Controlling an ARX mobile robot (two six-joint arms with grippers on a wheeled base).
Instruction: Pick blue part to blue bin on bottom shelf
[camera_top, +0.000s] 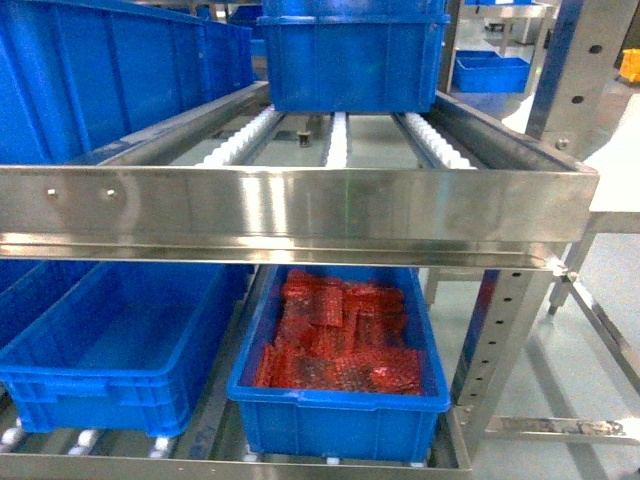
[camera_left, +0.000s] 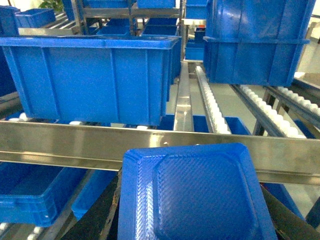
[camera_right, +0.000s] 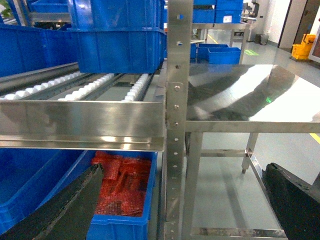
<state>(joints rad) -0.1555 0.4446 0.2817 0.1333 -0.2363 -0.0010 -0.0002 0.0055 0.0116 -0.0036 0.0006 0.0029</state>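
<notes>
- Nearest the left wrist camera, the blue part (camera_left: 195, 192), a flat square tray-like piece with cut corners and a ribbed face, fills the lower middle of that view.
- Left hand (camera_left: 192, 227): its dark fingers (camera_left: 100, 212) flank the part on both sides, gripping it in front of the rack's steel front rail (camera_left: 60, 142).
- Right hand (camera_right: 185, 210): its two dark fingers (camera_right: 65, 205) stand wide apart with nothing between them, out in front of the rack post (camera_right: 177, 100).
- Neither hand shows in the head view.
- Bottom shelf (camera_top: 225, 420): roller rails carry an empty blue bin (camera_top: 105, 350) on the left and, just beside it, a second bin (camera_top: 340, 415) full of red parts (camera_top: 340, 335).
- Upper level (camera_top: 330, 140): white roller rows, with a blue bin (camera_top: 350, 60) at the back and another large one (camera_top: 100, 80) on the left.
- Steel table (camera_right: 250, 95) stands to the right of the rack.
</notes>
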